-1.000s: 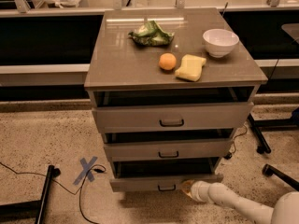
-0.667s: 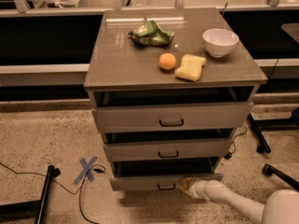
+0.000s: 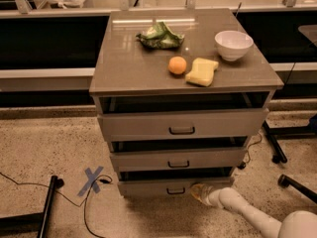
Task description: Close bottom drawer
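— Speckled floor (image 3: 44, 143), and a grey desk (image 3: 129, 68) stands on it w/ three drawers. Where is the one we need?

— The lowest one, just above the floor: the bottom drawer (image 3: 148, 186). Its front is the narrowest, w/ a small dark loop handle (image 3: 176, 191) approx. in the middle. A dark gap shows above the front, so I judge it is not fully in yet.

— And the tool?

— The tool (image 3: 200, 192) is low, on the near side of that front, just right of the handle. It looks touching the front, but the contact itself I cannot confirm. The white arm (image 3: 242, 209) comes in from the bottom-right corner. Whether the tool is apart or together, I cannot tell.

— So which direction for the push?

— The front has its long axis left-right. The drawer body lies behind it, away from the camera, into the desk. So I think the push must go straight back, perpendicular to the front. Bc the tool is right of centre, the drawer may skew a little.

— Anything else nearby?

— The middle drawer (image 3: 148, 158) and top drawer (image 3: 138, 125) are above, also w/ gaps. On the desk are an orange (image 3: 177, 65), a yellow sponge (image 3: 202, 72) and a white bowl (image 3: 234, 44). None is in the push path.
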